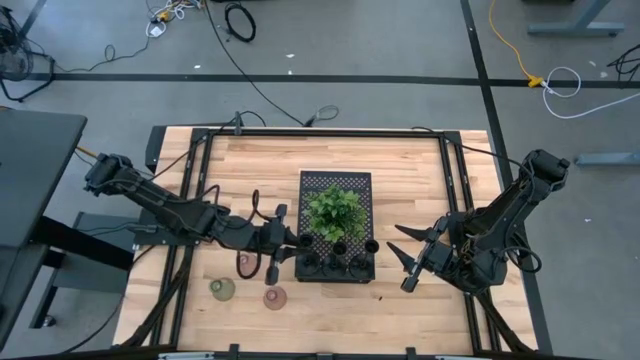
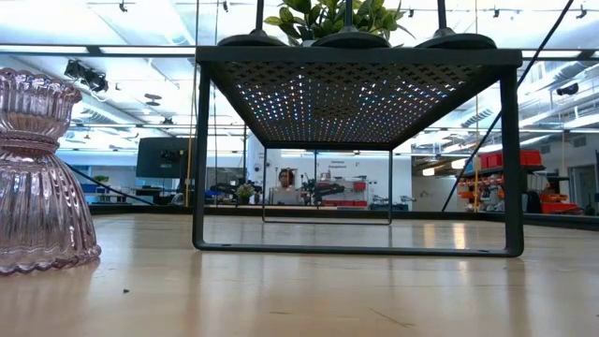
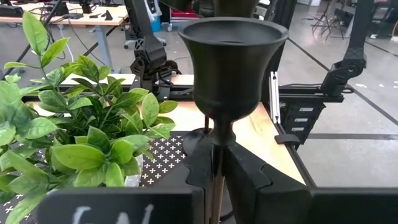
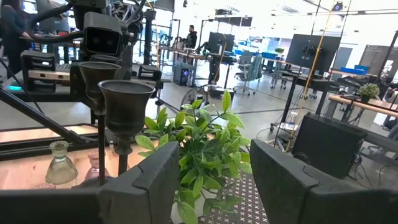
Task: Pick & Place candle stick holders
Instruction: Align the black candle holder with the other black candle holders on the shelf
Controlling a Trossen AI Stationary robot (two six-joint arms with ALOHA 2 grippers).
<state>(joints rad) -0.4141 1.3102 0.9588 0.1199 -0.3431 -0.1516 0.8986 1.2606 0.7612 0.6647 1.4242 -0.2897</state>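
Candle stick holders in black (image 1: 338, 264), round-based with thin stems, line the near edge of the black perforated tray (image 1: 335, 182) in the high view, beside the leafy plant (image 1: 334, 210). The left gripper (image 1: 292, 241) reaches the leftmost one; the right gripper (image 1: 408, 258) waits just off the tray, fingers apart. Three squat holders, olive-green (image 1: 222, 288) and two pink-brown (image 1: 274, 297), sit on the table (image 1: 420, 170).

Low view: a ribbed pink glass holder (image 2: 37, 178) stands left of the tray's legs.

Left wrist view: its fingers (image 3: 249, 180) pinch a goblet-shaped black holder's (image 3: 231, 62) stem (cup flaring above).

Right wrist view: two black cups (image 4: 124, 102) rise beside the plant.
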